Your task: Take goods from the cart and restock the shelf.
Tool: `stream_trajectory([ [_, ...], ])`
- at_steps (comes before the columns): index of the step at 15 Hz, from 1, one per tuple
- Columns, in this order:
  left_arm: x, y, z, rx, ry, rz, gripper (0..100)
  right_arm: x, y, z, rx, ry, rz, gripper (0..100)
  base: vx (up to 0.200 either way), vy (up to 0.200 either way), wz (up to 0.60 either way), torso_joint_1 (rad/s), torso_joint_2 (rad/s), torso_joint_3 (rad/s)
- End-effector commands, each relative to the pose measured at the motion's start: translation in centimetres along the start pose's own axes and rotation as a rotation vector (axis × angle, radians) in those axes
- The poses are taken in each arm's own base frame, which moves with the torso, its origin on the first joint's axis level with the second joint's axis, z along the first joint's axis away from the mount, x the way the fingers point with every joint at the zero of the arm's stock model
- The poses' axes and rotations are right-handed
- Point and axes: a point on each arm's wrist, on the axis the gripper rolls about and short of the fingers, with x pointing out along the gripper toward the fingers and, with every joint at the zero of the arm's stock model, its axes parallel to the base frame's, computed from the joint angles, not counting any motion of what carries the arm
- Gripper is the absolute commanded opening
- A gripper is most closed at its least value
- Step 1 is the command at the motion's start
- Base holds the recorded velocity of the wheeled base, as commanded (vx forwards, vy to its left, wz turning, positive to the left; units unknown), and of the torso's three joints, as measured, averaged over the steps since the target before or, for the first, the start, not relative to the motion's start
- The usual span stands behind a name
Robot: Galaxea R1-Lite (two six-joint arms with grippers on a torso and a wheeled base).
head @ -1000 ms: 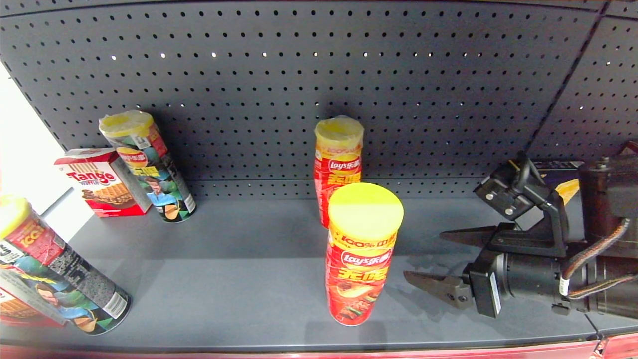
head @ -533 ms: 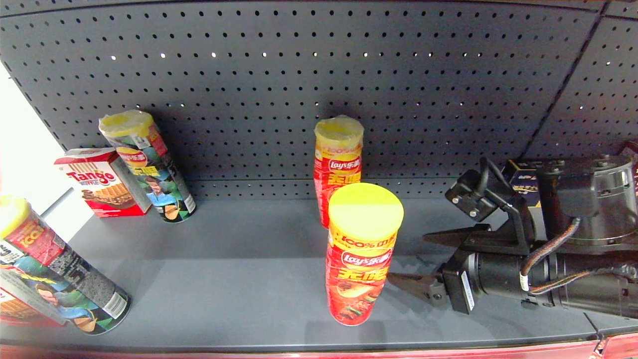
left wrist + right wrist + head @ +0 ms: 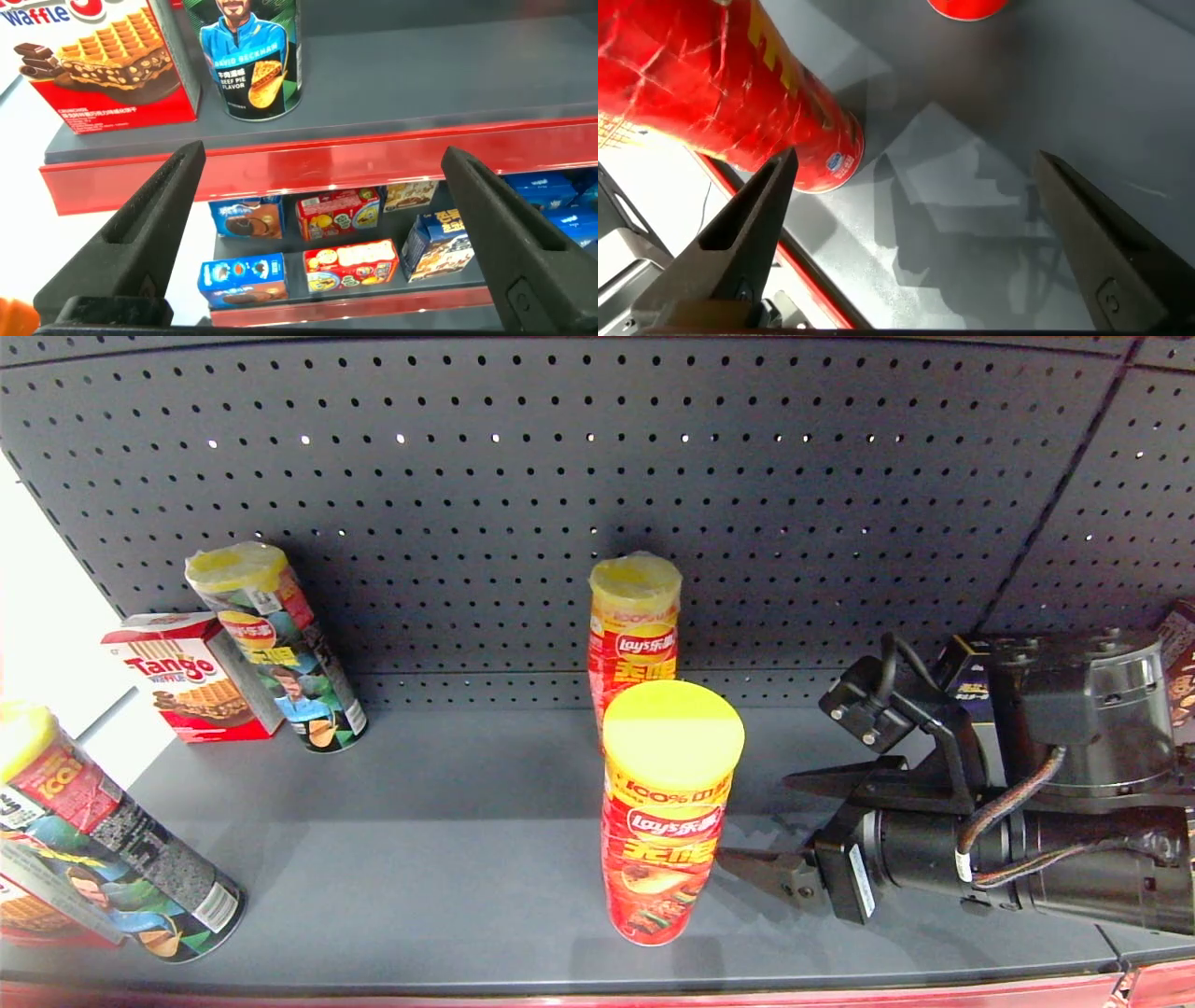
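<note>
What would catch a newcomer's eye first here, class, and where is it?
A red chip can with a yellow lid stands at the front middle of the grey shelf, a twin right behind it by the pegboard. The black right gripper, open, sits just to the front can's right.

On the grey metal shelf board (image 3: 420, 859), a red cylindrical chip can with a yellow plastic lid (image 3: 667, 821) stands near the front edge. It is directly before a second red yellow-lidded chip can (image 3: 633, 635), which is set by the grey perforated back panel (image 3: 560, 476). The black right gripper (image 3: 756, 821) lies just right of the front can, low over the board. At far left back, a red cardboard wafer box (image 3: 191, 677) stands just left of a dark printed chip can (image 3: 280, 653). Another dark printed can (image 3: 112, 845) stands at left front. Small snack boxes (image 3: 341, 238) sit on the shelf below.
</note>
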Motion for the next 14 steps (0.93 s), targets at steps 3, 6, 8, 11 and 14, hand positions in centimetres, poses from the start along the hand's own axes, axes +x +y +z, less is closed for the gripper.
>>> stream_trajectory([
  [3, 0.0, 0.0, 0.0, 0.0, 0.002, 0.0, 100, 0.3, 0.3, 0.2, -0.006, -0.002, 0.011, 100, 0.0, 0.0, 0.0, 0.0, 0.0, 0.0],
  [6, 0.0, 0.0, 0.0, -0.002, 0.002, 0.0, 100, 0.4, 0.4, 0.2, -0.007, 0.001, 0.013, 100, 0.0, 0.0, 0.0, 0.0, 0.0, 0.0],
  [8, 0.0, 0.0, 0.0, -0.002, 0.002, 0.0, 100, 0.4, 0.3, 0.1, -0.006, 0.003, 0.013, 100, 0.0, 0.0, 0.0, 0.0, 0.0, 0.0],
  [11, 0.0, 0.0, 0.0, -0.002, 0.002, 0.001, 100, -0.4, -0.6, 0.2, 0.01, -0.028, -0.025, 100, 0.0, 0.0, 0.0, 0.0, 0.0, 0.0],
  [14, 0.0, 0.0, 0.0, -0.002, 0.002, 0.001, 100, -5.4, -3.8, 1.3, 0.057, -0.179, -0.184, 100, 0.0, 0.0, 0.0, 0.0, 0.0, 0.0],
])
